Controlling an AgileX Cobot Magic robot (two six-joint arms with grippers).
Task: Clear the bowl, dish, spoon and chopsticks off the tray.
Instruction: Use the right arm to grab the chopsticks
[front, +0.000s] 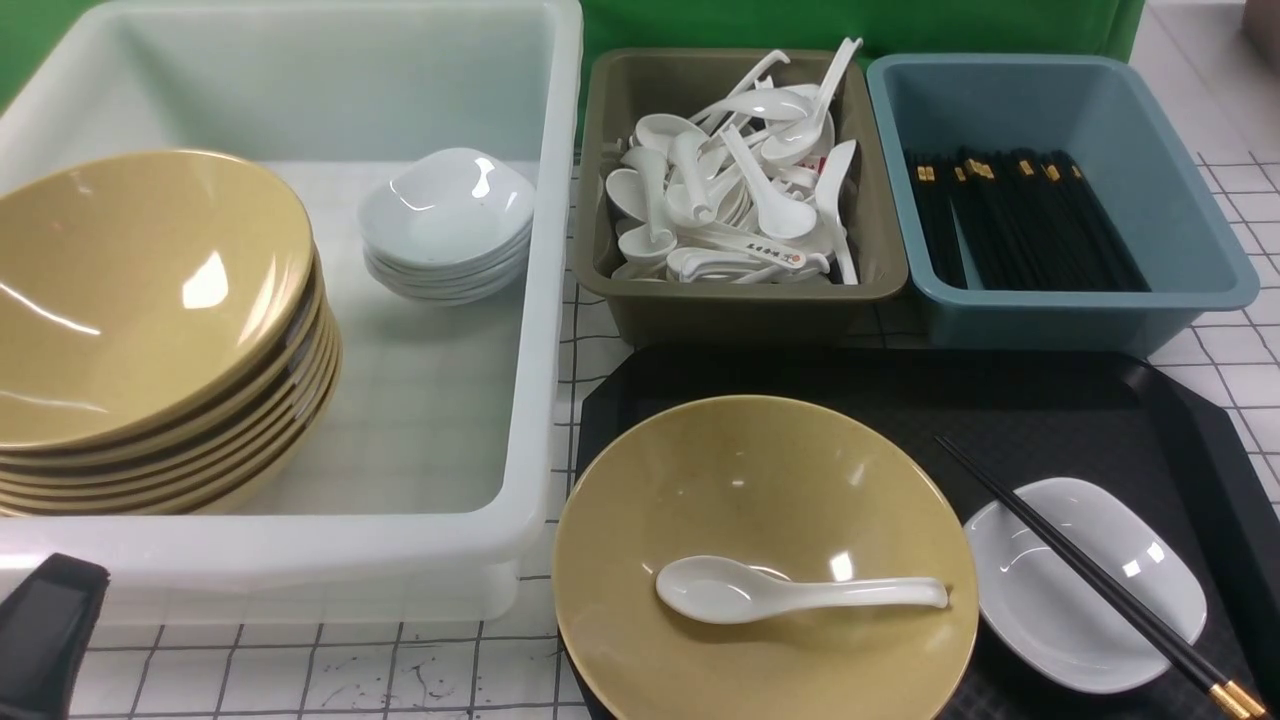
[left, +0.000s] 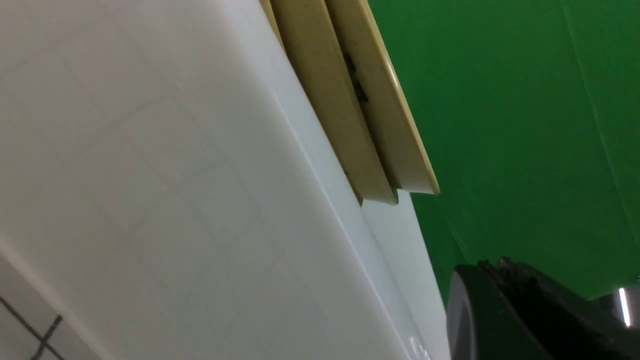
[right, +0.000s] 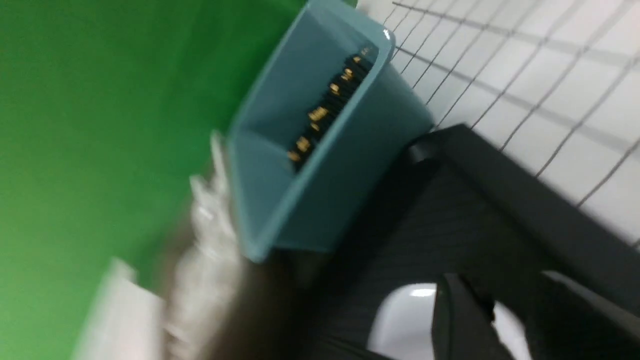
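At my far left the left fingers (left: 525, 320) sit clenched on nothing, up near the height of the white tub's rim. Inside the tub are a stack of yellow bowls (front: 150, 300) and a smaller stack of white dishes (front: 445, 215). Next along the counter (front: 300, 670) is the olive bin (front: 740, 310), heaped with white spoons.

In front of it lies the black tray (front: 1050, 400), and all four things are on it, so nothing is cleared yet. The bowl (front: 760, 480) fills the tray's left end. I judge it heavy, stiff, glazed and breakable, so I would pinch its rim on the tub side, one finger inside and one under the lip. The spoon (front: 720, 590) lies in the bowl, scoop to the left and handle to the right. It looks light and slick, and the grooved handle is the place to nip it. I would lift it out first.

Further right, the chopsticks (front: 1085, 563) lie slanted across the dish (front: 1060, 610), gold caps toward me. They are thin and apt to roll or part, so I would grip both together near the middle, where the dish's rim props them up. The dish is small and slippery and wants a rim pinch once the sticks are off.

Behind stands the blue bin (front: 1060, 310), holding black chopsticks. The right fingers (right: 455, 325) hang over the dish end of the tray. In the blurred wrist view they look parted, with nothing between them.
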